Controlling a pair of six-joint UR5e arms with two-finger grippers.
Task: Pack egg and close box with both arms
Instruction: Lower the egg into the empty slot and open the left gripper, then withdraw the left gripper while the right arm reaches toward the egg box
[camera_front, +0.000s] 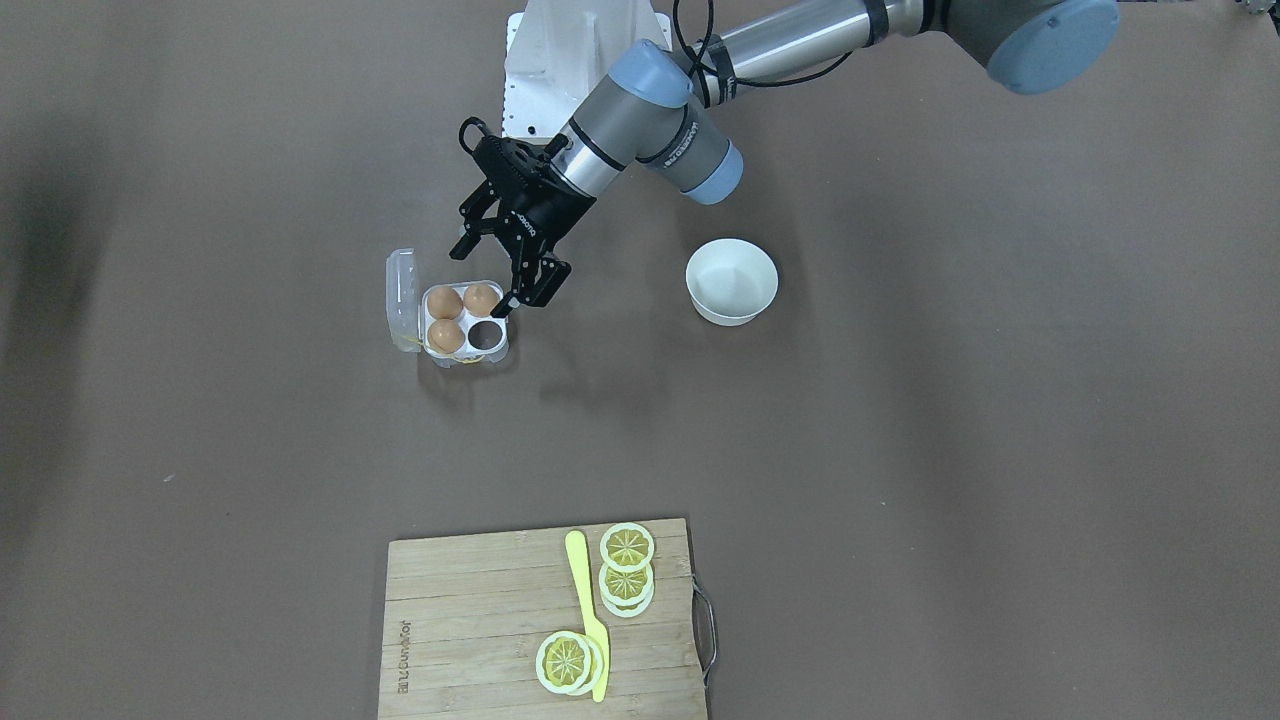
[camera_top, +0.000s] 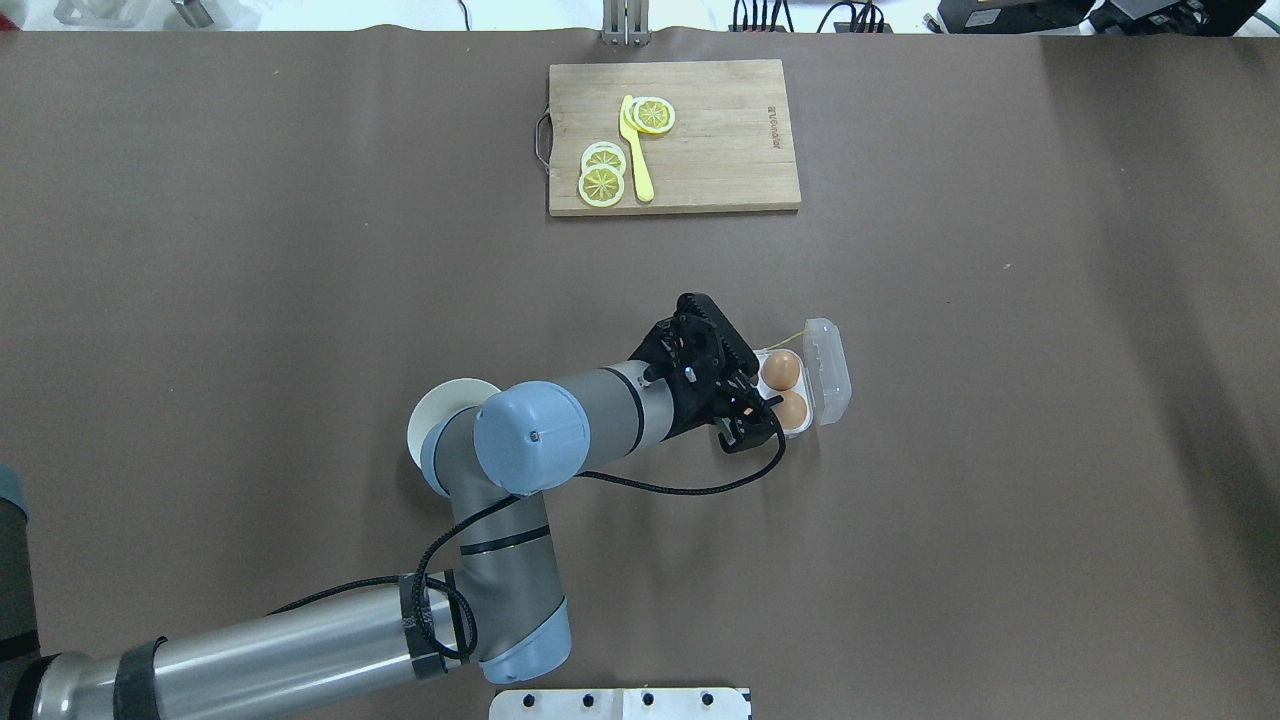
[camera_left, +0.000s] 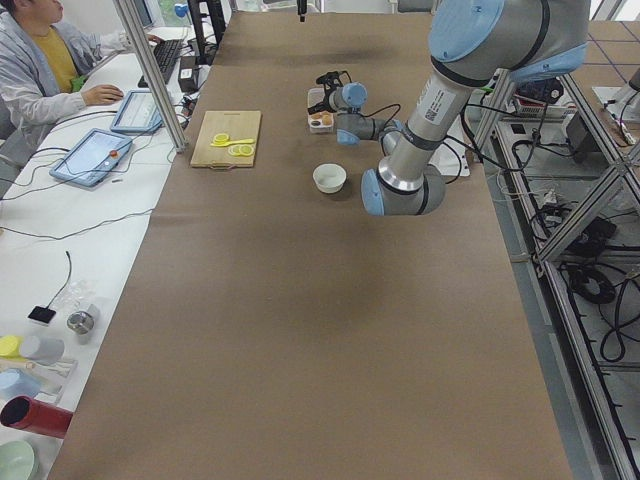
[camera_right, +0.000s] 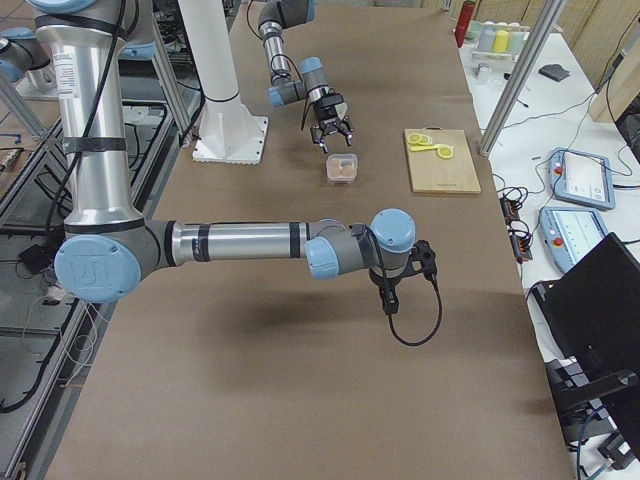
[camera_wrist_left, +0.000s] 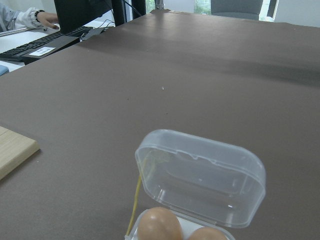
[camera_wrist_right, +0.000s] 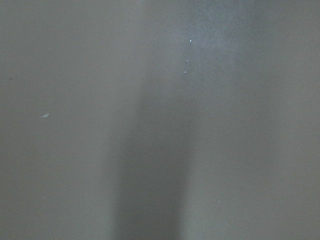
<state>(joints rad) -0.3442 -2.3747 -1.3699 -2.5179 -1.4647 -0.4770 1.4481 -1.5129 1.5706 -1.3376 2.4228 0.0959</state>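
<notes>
So the left arm's black two-finger gripper (camera_front: 476, 284) is hanging right over the small square clear-plastic egg box (camera_front: 466, 320), jaws spread wide with nothing between them, so it's let go. One fingertip (camera_front: 500, 310) is at the box's edge, near the small smooth orange-brown egg (camera_front: 481, 297), which sits in a cup on the robot's side of the box. Can't tell whether the finger actually touches the egg or the plastic. Two more brown eggs (camera_front: 443, 300) (camera_front: 446, 335) that look exactly like it fill the two cups along the lid side, and the fourth cup (camera_front: 487, 333) just shows dark. The hinged see-through lid (camera_wrist_left: 200, 175) is swung open and standing up on the far side from the gripper, with a thin yellow strip (camera_wrist_left: 136, 200) running up the box's edge. From overhead the gripper hides the egg nearest it, so only the other two show there. A round white bowl (camera_front: 730, 310) sits on the brown-covered table (camera_front: 900, 450), apart from the box on the robot's left. Across the table there's a wooden cutting board (camera_front: 450, 600) with yellow lemon slices (camera_front: 627, 546) and a yellow plastic knife (camera_front: 588, 610) lying on it. The right arm's black gripper (camera_right: 388, 298) only shows in the two side views, pointing down over the table cover well away from the box. It's spread wide.
</notes>
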